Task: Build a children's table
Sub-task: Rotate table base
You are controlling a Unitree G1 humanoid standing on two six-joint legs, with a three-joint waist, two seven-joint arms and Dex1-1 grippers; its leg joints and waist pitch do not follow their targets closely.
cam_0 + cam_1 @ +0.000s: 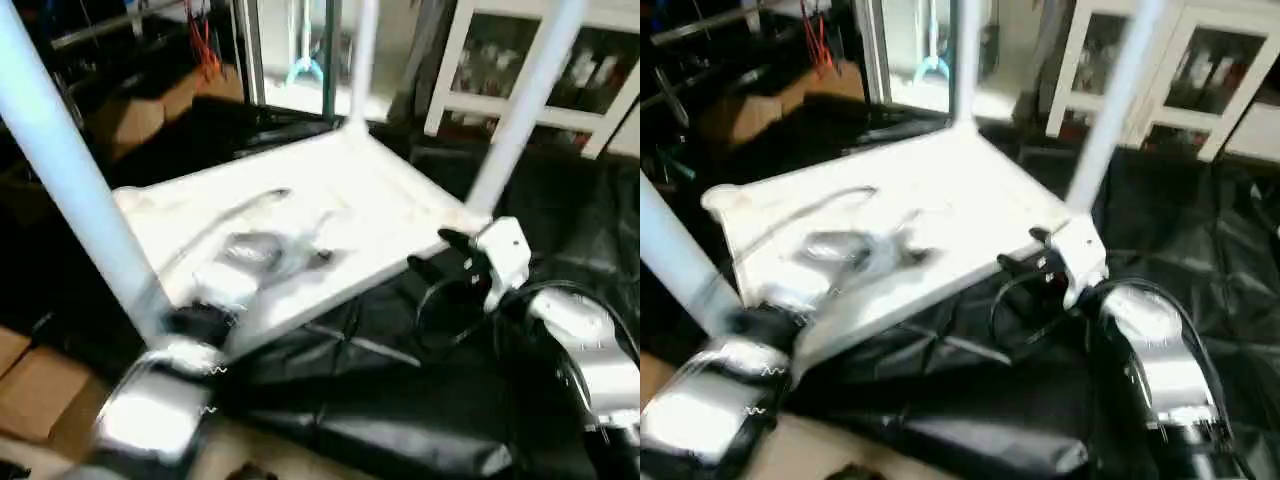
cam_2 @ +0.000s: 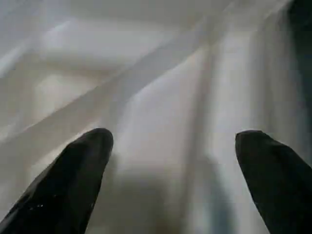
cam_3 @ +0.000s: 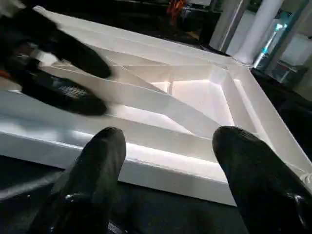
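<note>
**Fingers spread over the upturned tabletop**

Both pairs of fingers stand open and empty: left gripper (image 2: 173,161) over the ribbed tabletop (image 1: 330,200) mid-frame, right gripper (image 3: 168,161) just beside its near edge. Three legs (image 1: 530,100) rise upward. Advice: steady the edge before pressing.

Both hands (left (image 2: 170,161), right (image 3: 168,161)) open-fingered

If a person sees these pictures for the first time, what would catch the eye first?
The white tabletop lies upside down on black sheeting, ribs up, with white legs already rising from its corners. The left claw hovers open over the ribs; the right claw waits open at the near edge.
</note>
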